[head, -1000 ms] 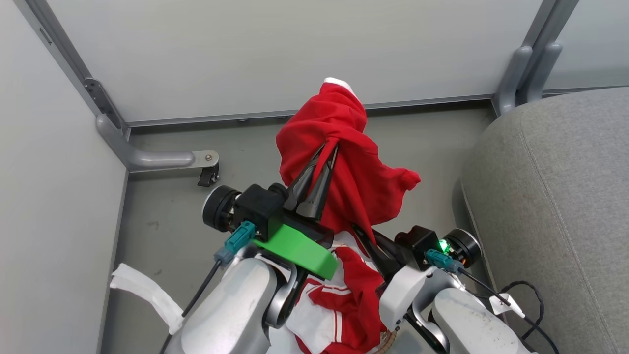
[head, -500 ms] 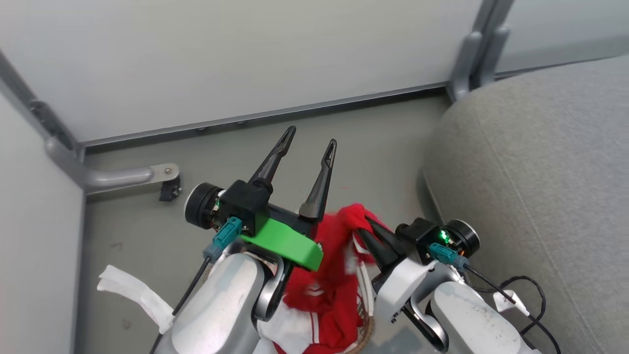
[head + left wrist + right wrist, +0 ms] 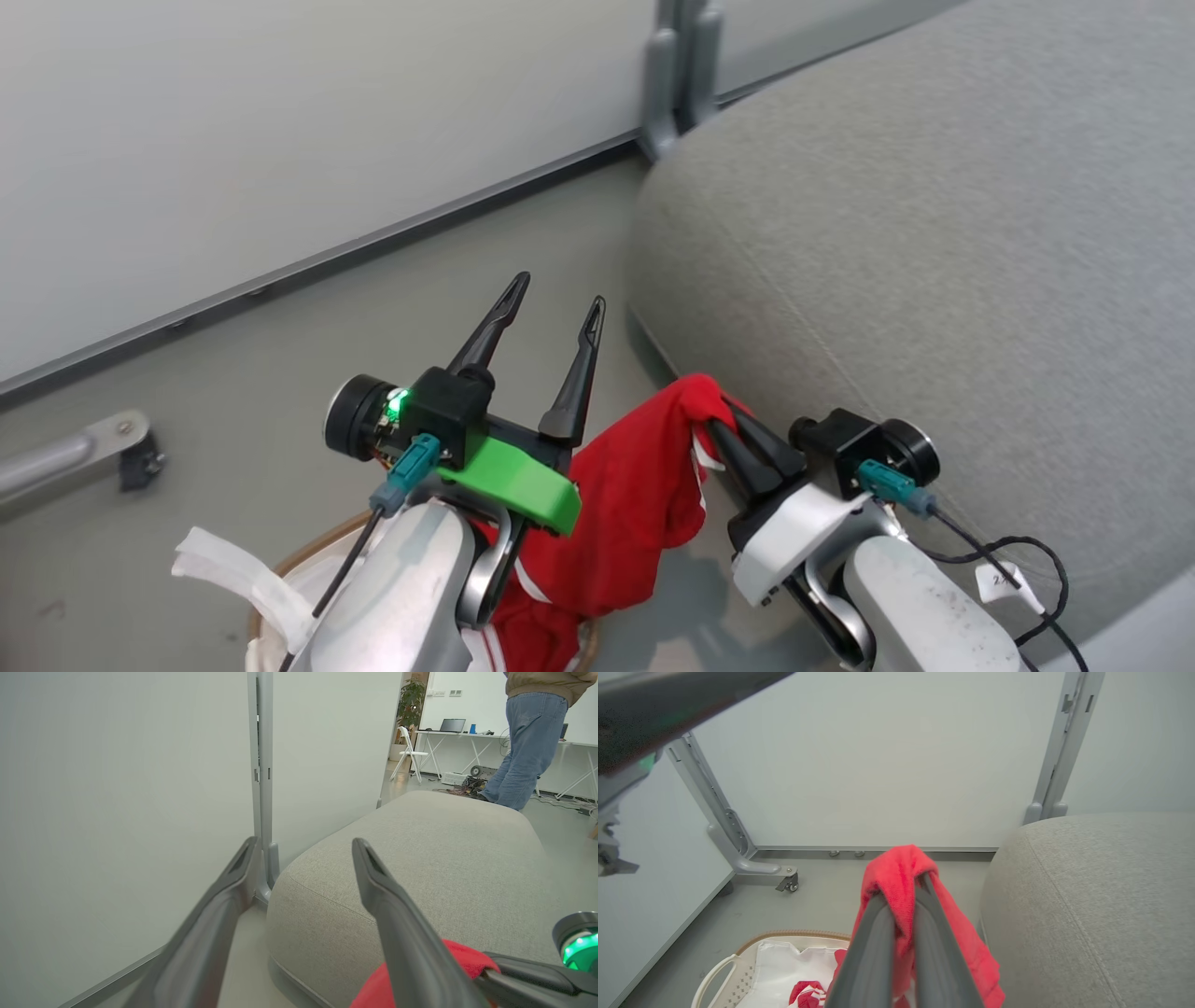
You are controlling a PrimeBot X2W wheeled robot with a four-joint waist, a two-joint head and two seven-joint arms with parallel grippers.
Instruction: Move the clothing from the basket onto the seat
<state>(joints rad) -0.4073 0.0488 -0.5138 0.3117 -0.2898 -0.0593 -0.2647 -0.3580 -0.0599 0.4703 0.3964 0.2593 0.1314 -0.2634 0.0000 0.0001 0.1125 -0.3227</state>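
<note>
Clothing (image 3: 639, 495), bright red with white stripe trim, pinched at its top fold between the closed fingers of the right gripper (image 3: 719, 431), lower centre of the head view. Fabric hanging down and to the left from the grip, lower folds reaching into the basket (image 3: 303, 553) at the bottom left. Second bunch of red-and-white fabric lying on the white liner (image 3: 784, 961) inside the basket, bottom of the right wrist view. Held fold close beside the rounded edge of the grey seat (image 3: 934, 233), right half of the head view, none of it on the seat's top. Left gripper (image 3: 558, 291) at centre, just left of the clothing, fingers spread wide with nothing between them, over the grey floor (image 3: 280, 392). Person (image 3: 528, 742) standing beyond the seat, upper right of the left wrist view.
</note>
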